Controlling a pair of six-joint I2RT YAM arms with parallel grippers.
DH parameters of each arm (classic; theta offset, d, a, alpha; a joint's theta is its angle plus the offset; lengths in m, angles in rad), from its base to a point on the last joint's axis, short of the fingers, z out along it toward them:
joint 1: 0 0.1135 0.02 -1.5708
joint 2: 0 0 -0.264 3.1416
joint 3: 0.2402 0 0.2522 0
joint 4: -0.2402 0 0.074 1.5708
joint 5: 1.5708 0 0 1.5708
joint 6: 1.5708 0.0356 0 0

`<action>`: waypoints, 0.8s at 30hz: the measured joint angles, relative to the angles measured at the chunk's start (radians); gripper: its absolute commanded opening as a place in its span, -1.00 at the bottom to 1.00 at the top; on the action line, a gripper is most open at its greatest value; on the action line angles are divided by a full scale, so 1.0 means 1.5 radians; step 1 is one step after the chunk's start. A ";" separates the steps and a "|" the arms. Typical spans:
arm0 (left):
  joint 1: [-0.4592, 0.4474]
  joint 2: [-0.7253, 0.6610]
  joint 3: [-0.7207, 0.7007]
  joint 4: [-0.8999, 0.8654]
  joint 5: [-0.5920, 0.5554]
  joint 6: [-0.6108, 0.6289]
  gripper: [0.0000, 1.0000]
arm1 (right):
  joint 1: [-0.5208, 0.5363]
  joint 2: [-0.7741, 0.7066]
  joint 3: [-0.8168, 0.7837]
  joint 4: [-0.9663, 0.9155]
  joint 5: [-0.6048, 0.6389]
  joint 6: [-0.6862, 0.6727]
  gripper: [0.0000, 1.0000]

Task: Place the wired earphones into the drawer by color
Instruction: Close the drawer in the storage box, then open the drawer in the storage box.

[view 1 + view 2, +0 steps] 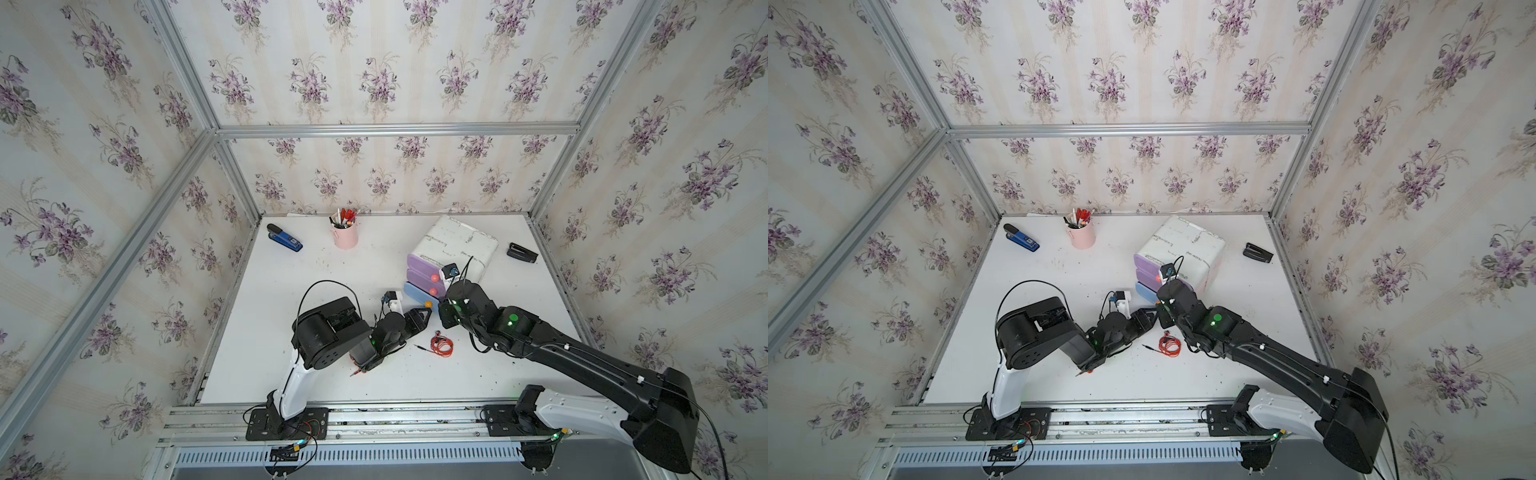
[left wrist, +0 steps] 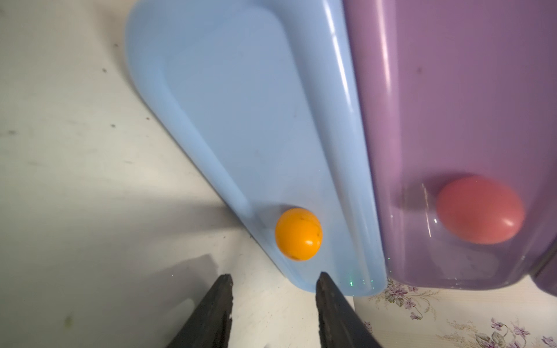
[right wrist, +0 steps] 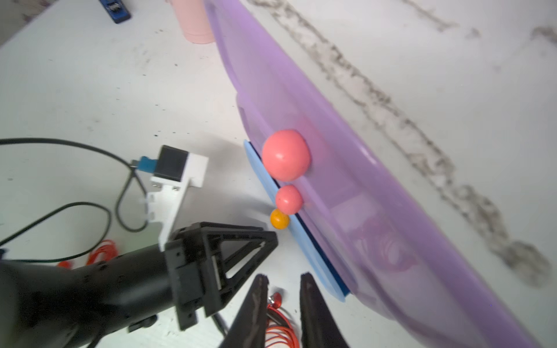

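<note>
Lying nearest, in front of the drawer unit (image 1: 457,245), a red wired earphones bundle (image 1: 441,345) rests loose on the counter (image 1: 311,270). Right pincer (image 3: 284,275) hangs spread over it, gripping nothing. Left pincer (image 2: 275,275), spread too, faces the orange knob (image 2: 298,234) on the blue drawer (image 2: 241,120).

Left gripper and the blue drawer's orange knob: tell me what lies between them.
Nothing. In the left wrist view, only bare blue drawer front and a strip of white table separate the open left gripper from the orange knob.
</note>
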 measured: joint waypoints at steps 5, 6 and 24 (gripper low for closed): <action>0.005 0.016 0.011 0.020 -0.002 -0.002 0.00 | -0.003 -0.032 0.044 0.000 -0.080 -0.001 -0.40; 0.007 0.016 0.013 0.021 -0.003 -0.001 -0.01 | -0.011 -0.035 0.062 -0.002 -0.093 -0.002 -0.38; 0.018 0.015 0.055 -0.031 -0.001 0.002 -0.29 | -0.236 0.060 0.270 -0.029 -0.291 -0.061 -0.37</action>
